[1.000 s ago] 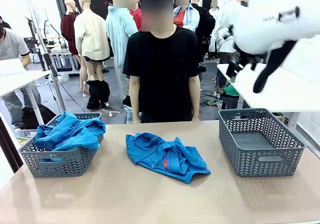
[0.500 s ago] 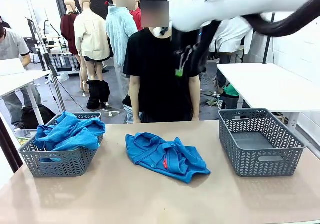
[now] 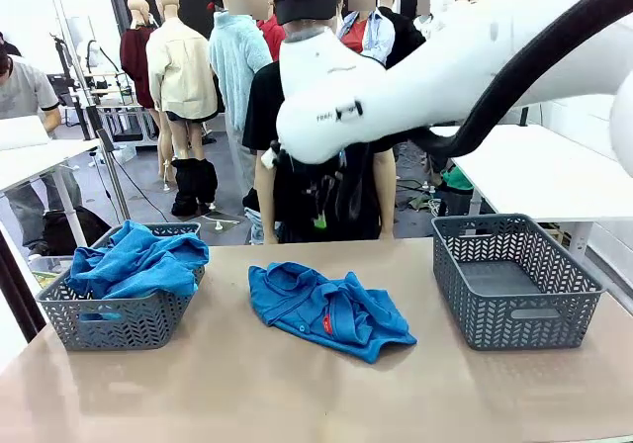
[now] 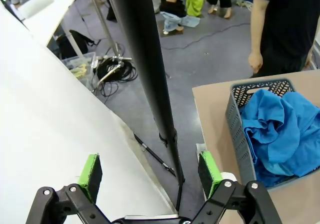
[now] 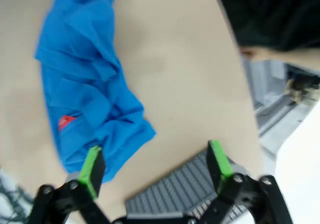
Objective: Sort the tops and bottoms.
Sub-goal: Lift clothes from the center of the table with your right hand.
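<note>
A royal blue top (image 3: 331,310) with a small red tag lies crumpled at the middle of the table. More blue tops (image 3: 138,263) are piled in the grey basket (image 3: 114,324) at the left. My right gripper (image 3: 324,204) hangs above the far side of the table, in front of the person, higher than the lying top. In the right wrist view that gripper (image 5: 155,164) is open and empty, with the tagged top (image 5: 87,89) below it. My left gripper (image 4: 150,170) is open and empty beside the table's left edge, near the filled basket (image 4: 240,129).
An empty grey basket (image 3: 514,280) stands at the table's right. A person in black (image 3: 316,117) stands at the far edge, one hand (image 4: 256,61) hanging near the left basket. A black pole (image 4: 145,59) rises close to my left gripper.
My right arm has swung from the upper right leftward and down, bringing its gripper over the middle of the table. The tops and baskets have not moved.
</note>
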`<action>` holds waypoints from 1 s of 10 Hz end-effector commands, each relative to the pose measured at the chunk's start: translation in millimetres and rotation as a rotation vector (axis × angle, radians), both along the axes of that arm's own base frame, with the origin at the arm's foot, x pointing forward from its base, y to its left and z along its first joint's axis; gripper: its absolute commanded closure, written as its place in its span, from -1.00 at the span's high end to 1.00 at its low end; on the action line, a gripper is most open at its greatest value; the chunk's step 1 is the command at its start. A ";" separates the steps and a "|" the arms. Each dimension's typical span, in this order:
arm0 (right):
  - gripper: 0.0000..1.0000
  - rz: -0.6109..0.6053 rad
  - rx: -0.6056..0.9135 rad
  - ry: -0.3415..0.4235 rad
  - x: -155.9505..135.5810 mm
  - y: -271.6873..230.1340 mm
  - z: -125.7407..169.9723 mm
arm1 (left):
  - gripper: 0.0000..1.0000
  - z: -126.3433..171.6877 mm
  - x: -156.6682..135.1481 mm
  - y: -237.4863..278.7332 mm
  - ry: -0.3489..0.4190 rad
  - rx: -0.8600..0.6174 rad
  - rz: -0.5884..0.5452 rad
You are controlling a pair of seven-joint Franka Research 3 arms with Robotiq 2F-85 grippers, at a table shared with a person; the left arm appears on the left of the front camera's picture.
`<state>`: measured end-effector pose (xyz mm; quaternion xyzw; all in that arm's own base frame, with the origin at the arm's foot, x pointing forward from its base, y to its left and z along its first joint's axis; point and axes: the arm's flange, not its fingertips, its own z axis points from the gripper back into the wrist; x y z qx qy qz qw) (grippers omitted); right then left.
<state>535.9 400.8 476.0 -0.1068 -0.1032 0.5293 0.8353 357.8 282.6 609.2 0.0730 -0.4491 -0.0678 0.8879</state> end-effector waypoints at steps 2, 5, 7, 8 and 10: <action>1.00 -0.162 0.037 -0.073 0.4 -22.2 -19.0 | 1.00 2.6 1.5 1.4 -0.001 0.000 0.012; 1.00 -0.013 -0.001 0.014 1.6 -0.8 -16.4 | 1.00 2.6 1.5 1.4 -0.001 0.000 0.012; 1.00 -0.038 0.013 0.005 2.1 -1.8 -20.0 | 1.00 2.6 1.5 1.4 -0.001 0.000 0.012; 1.00 -0.010 0.023 0.053 11.0 4.7 -30.0 | 1.00 2.6 1.5 1.4 -0.001 0.000 0.012; 1.00 0.093 0.075 0.175 29.8 15.9 -63.9 | 1.00 2.6 1.5 1.4 -0.001 0.000 0.012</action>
